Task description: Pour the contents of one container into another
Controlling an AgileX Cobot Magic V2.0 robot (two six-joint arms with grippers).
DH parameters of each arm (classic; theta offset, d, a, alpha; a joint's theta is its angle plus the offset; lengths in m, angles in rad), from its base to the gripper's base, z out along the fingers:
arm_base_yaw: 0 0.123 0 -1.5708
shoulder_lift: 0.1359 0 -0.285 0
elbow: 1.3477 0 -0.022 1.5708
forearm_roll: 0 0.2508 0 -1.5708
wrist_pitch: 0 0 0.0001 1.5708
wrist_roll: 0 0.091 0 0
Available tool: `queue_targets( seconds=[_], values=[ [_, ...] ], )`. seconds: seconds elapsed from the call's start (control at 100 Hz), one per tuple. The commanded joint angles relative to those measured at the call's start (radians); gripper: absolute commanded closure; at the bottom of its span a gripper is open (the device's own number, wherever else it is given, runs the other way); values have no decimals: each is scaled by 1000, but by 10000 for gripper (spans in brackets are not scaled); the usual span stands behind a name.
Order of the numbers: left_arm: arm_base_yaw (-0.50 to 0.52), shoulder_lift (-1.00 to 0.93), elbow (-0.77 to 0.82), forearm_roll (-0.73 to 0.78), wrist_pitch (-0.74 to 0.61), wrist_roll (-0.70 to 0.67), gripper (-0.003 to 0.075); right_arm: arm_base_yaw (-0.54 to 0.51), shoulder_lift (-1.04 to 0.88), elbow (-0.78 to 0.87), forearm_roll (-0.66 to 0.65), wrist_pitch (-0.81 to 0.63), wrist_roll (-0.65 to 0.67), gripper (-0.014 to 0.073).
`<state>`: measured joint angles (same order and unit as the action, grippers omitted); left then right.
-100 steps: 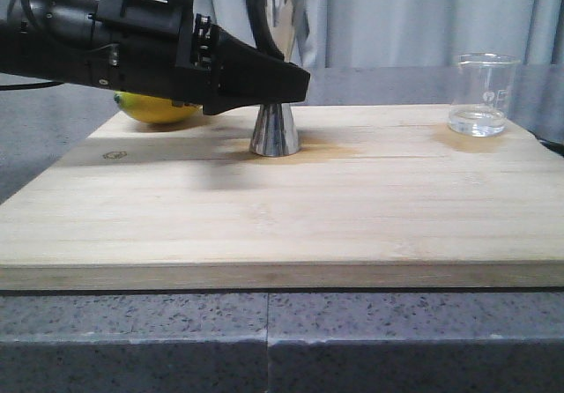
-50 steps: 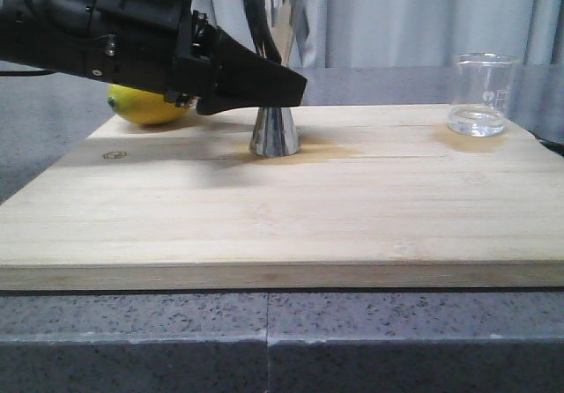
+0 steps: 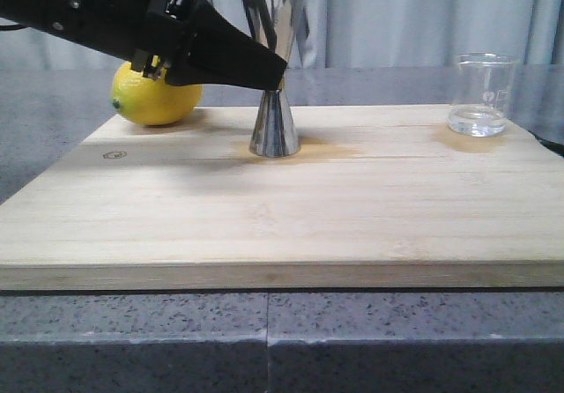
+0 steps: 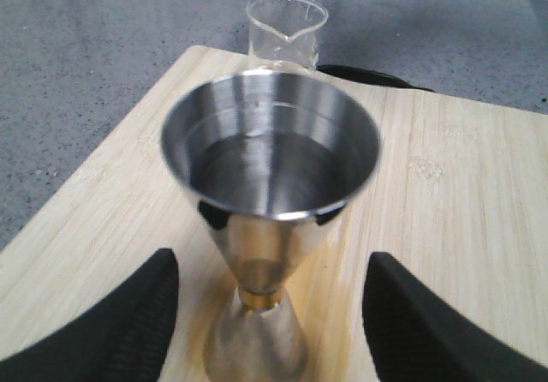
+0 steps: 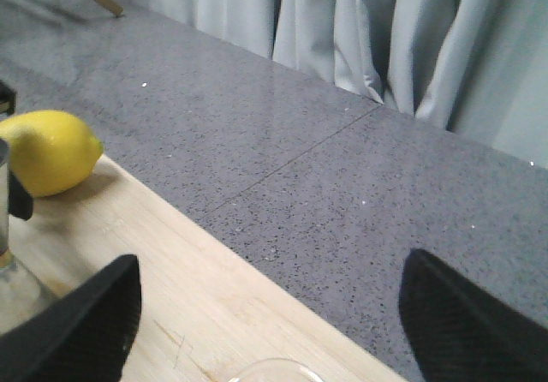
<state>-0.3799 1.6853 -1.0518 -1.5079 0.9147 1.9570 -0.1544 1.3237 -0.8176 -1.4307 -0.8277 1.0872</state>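
Hovering with its fingers spread either side of the steel jigger (image 4: pixel 271 228), touching nothing, the left gripper (image 4: pixel 270 313) risks clipping that narrow waist and toppling the tall, top-heavy hourglass, spilling the liquid inside. Smooth clear glass, the beaker (image 3: pixel 481 94) stands well apart at the wooden board's (image 3: pixel 282 226) far right corner. Wide open too, the right gripper (image 5: pixel 270 313) hangs above it. A dimpled lemon (image 3: pixel 155 94) waits behind.

Setting: staged kitchen or bar-style test bench. Evidence: speckled grey stone-look surface (image 3: pixel 132 340) with a seam, pale wooden cutting board (image 3: pixel 291 217) on it, lemon (image 3: pixel 154 98), steel jigger (image 3: pixel 274 76), glass beaker (image 3: pixel 481 93). Grey pleated curtain (image 3: pixel 397 14) closes off the background.
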Motion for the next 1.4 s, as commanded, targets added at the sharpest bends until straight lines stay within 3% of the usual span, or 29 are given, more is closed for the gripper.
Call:
queue_targets(
  seconds=[0.0, 0.21, 0.28, 0.46, 0.78, 1.1, 1.19, 1.39],
  values=[
    [-5, -69, -29, 5, 26, -76, 285, -1, -31, -57, 3, 28, 139, 41],
    [-5, -130, -76, 194, 21, -248, 285, -1, -31, -168, -354, 68, 573, 53],
    [-5, -154, -97, 254, 21, -308, 285, -1, -31, -198, -430, 52, 661, 72],
    [-5, -232, -162, 515, 25, -553, 285, -1, -37, -227, -429, 10, 715, 104],
    [-5, -427, -222, 1112, 31, -1158, 289, -3, -182, -227, -429, -27, 773, 104],
    [35, -660, -160, 1638, 31, -1825, 293, -3, -415, -113, -429, 138, 869, 104],
    [87, -731, -100, 1712, 26, -1957, 293, -3, -469, -57, -429, 174, 871, 104],
    [192, -882, 39, 1741, 0, -2052, 293, -3, -573, 86, -429, 264, 878, 104]
  ],
)
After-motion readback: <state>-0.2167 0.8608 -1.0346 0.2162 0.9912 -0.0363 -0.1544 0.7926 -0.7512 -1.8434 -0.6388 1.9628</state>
